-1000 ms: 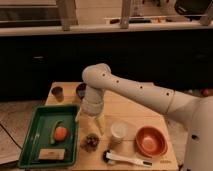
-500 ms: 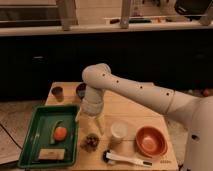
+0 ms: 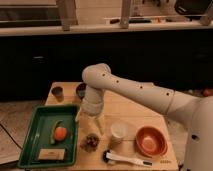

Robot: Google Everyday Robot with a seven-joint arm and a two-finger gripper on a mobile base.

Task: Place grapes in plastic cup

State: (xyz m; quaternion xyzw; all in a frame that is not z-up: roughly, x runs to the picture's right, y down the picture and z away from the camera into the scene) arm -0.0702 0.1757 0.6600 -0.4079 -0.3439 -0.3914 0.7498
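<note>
The grapes (image 3: 91,142), a small dark brownish bunch, lie on the wooden table (image 3: 130,107) near its front edge, just right of the green tray. The plastic cup (image 3: 119,131), pale and translucent, stands upright to the right of the grapes. My gripper (image 3: 90,122) points down from the white arm and hangs well above the grapes. Its fingers (image 3: 100,126) are spread apart and hold nothing.
A green tray (image 3: 30,145) at the front left holds an orange fruit (image 3: 60,132) and a flat tan block (image 3: 51,154). An orange bowl (image 3: 151,141) stands at the front right. A white brush (image 3: 125,159) lies by the front edge. Two small dark cups (image 3: 57,91) stand at the back left.
</note>
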